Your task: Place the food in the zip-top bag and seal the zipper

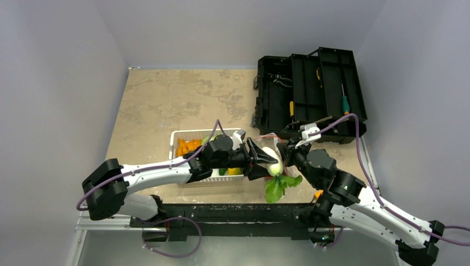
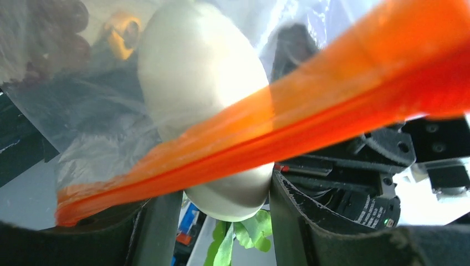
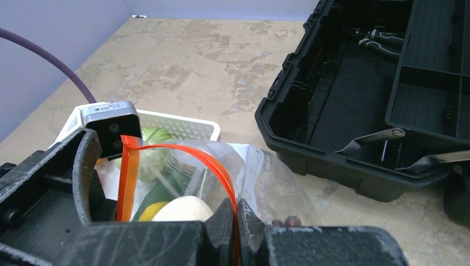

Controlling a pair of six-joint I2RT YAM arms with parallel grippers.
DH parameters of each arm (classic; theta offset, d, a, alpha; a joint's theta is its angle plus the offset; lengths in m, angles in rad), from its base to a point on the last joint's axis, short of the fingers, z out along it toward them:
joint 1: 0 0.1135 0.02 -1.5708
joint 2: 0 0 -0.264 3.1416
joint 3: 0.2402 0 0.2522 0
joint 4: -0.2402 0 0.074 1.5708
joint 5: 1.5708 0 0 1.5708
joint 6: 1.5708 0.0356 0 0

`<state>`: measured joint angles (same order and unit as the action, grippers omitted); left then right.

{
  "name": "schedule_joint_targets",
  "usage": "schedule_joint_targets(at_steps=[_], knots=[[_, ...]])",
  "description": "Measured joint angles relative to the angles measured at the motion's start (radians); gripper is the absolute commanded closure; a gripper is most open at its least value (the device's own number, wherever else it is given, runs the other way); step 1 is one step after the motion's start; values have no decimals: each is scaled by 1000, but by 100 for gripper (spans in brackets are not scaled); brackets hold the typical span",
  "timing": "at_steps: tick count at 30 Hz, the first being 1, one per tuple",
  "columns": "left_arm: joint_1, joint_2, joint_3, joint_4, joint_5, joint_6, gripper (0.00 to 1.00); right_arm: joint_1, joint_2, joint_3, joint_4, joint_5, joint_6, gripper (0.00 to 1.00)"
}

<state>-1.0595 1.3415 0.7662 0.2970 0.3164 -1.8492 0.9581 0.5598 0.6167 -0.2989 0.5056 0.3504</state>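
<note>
Overhead, hand-off: the left gripper (image 1: 270,164) clamps the white radish (image 1: 272,155) just beside the white basket (image 1: 178,138), facing the right gripper (image 1: 287,149). The dangling leaves (image 1: 280,185) may snag outside the mouth.
Left wrist, mouth: the zipper (image 2: 310,111) cuts across the radish, so a push against it could fold the zip-top bag (image 2: 83,111) shut.
Right wrist, grip: the fingers pinch together on the zipper, and a slip would collapse the opening.
Surface, room: mottled beige table (image 3: 194,61), open black toolbox (image 3: 354,111) near, plain grey walls (image 3: 55,22).

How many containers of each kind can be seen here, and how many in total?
White basket: 1
Black toolbox: 1
Clear bag: 1
Total: 3
</note>
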Motion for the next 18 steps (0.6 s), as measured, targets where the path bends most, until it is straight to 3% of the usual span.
schedule_joint_targets(at_steps=[3, 12, 18], knots=[[11, 6, -2, 6, -26, -17, 72, 0, -5, 0, 0, 0, 0, 100], [72, -18, 3, -132, -116, 56, 26, 0, -11, -4, 0, 0, 0, 100], [86, -18, 67, -262, -139, 151, 19, 0, -11, -4, 0, 0, 0, 100]])
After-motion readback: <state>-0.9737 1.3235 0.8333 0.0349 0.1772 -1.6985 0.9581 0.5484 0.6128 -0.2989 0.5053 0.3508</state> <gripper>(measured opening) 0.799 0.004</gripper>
